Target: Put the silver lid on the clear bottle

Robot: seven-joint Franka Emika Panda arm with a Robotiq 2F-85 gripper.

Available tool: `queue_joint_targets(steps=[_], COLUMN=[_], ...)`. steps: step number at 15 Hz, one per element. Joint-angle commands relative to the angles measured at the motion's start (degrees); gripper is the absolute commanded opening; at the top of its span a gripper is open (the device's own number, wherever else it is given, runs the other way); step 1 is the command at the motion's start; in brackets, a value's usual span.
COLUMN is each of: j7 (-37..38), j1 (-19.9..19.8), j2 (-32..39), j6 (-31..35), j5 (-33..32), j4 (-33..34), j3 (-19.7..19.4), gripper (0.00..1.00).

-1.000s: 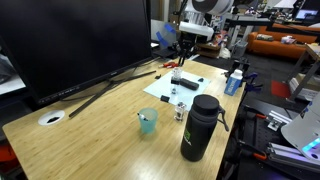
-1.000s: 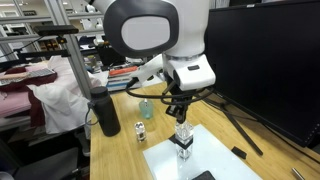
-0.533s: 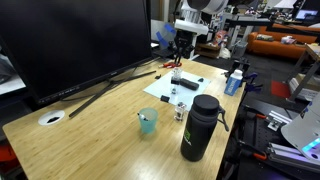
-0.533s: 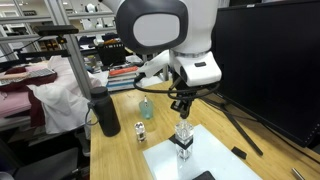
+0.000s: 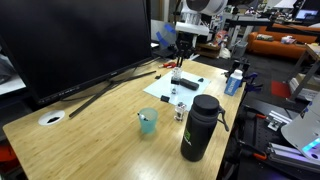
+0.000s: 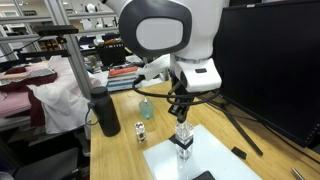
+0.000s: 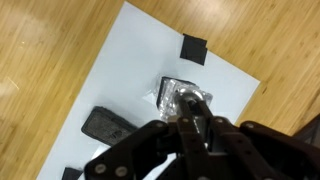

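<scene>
Findings: my claw (image 6: 181, 112) is hanging above the white sheet (image 7: 130, 70) that is lying on the wooden worktop (image 5: 90, 125). Its fingers are sitting close together. They are not fully closed but pinching something small.

Directly beneath the claw, a shiny see-through item (image 6: 183, 138) is standing upright on the sheet on a dark base, with its top between the fingertips in an exterior view. I cannot tell whether the silver lid is part of it.

The clear bottle (image 5: 180, 113) is standing upright on bare wood, off the sheet. It is just beside the tall black flask (image 5: 199, 128) and well apart from my claw. The teal cup (image 5: 148, 122) is standing near it on the other side.

Two flat black pieces are also lying on the sheet: a square one (image 7: 193, 48) beyond the shiny item and a longer one (image 7: 103, 124) off to its side.

A large dark monitor (image 5: 70, 40) is standing along the far edge of the worktop
</scene>
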Motion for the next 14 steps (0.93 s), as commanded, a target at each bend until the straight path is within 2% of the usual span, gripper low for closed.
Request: queue_joint_targets(steps=[1,14], j7=[-2.42,-4.88], j1=[-1.00,-1.34], j2=[2.04,4.51], j6=[-2.16,-2.53], j5=[2.96,4.73], j4=[2.18,3.95], j3=[-0.15,-0.65], gripper=[0.03,0.03])
